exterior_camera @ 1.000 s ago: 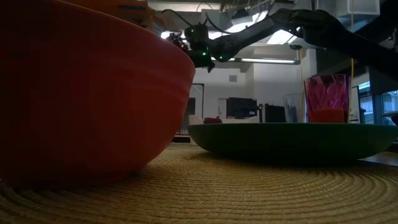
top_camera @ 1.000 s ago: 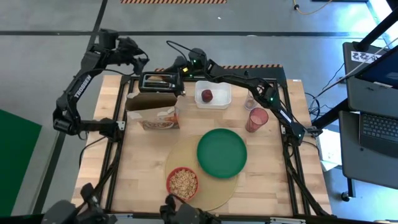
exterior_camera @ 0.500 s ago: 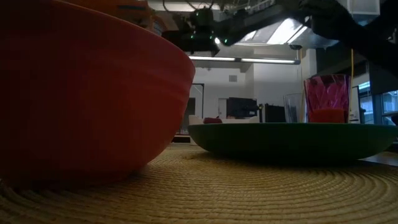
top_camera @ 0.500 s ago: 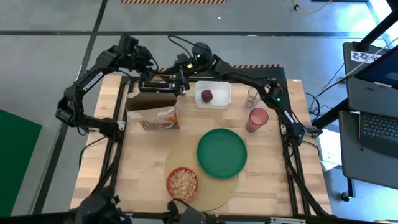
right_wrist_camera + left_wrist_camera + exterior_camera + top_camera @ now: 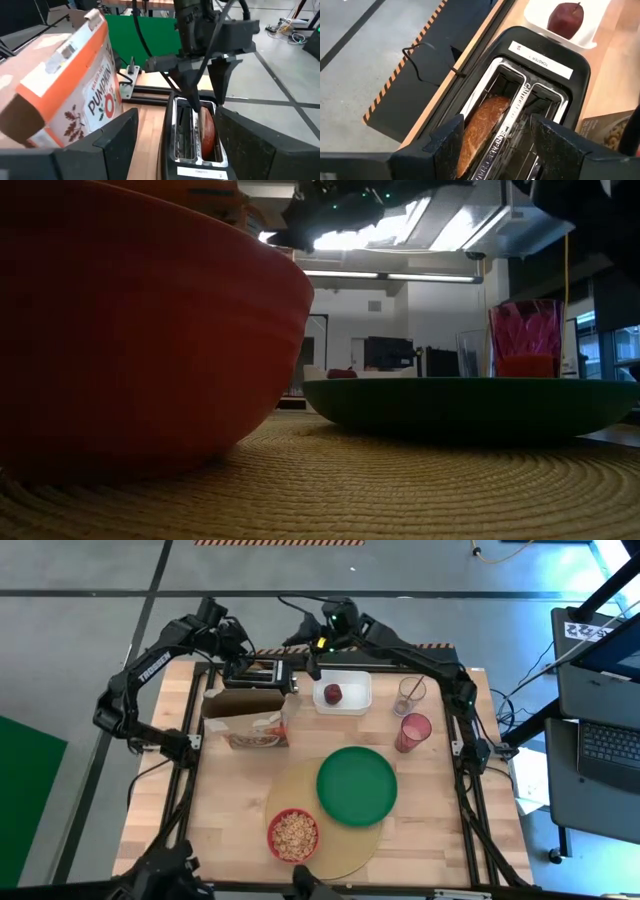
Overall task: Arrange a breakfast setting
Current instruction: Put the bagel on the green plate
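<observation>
A bagel stands on edge in one slot of the black toaster at the table's far left. My left gripper hangs open just above that slot, fingers pointing down on either side of the bagel; I see no touch. My right gripper is open and empty, raised to the toaster's right. The green plate and the red bowl of cereal rest on the tan mat. A red apple lies in the white tray. The pink cup stands to the right.
An orange cereal box stands just in front of the toaster, close under both arms. A clear glass stands behind the pink cup. Bare wood shows along the table's left side and near right corner.
My left gripper has come from beyond the table's far left corner toward the toaster and sunk, tipping further down over the bagel's slot. My right gripper has risen from beside the toaster and drawn back toward the table's right.
</observation>
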### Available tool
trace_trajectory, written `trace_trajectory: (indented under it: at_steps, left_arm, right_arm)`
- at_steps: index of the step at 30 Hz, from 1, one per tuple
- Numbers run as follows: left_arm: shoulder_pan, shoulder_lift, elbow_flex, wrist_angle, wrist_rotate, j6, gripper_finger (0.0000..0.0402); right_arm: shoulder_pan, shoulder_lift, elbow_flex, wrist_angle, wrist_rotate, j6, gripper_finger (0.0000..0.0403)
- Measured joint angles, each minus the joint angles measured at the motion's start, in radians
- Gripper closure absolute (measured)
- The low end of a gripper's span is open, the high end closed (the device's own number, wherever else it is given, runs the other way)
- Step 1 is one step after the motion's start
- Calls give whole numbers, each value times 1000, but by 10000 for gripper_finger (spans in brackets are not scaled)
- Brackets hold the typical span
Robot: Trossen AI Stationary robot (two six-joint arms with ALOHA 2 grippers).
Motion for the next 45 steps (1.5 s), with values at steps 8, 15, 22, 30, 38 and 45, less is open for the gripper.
trace_trajectory:
  at_steps: [8,15,22,30,38,45]
  left_arm:
    - [-51,65,0,-28,-56,22,179]
    - [-55,86,0,-23,-121,16,191]
    - [-54,93,0,-27,-133,13,259]
    - [-54,93,0,-26,-136,-13,372]
    - [-56,68,10,-46,-135,7,397]
    - [-56,45,140,-79,-152,19,399]
  right_arm:
    - [1,-1,0,-7,0,1,139]
    - [1,-1,0,-12,-9,9,139]
    - [1,-1,0,-14,-8,10,139]
    - [1,0,0,-13,-8,9,139]
    - [1,0,0,-14,0,5,139]
    - [1,0,0,-13,12,0,139]
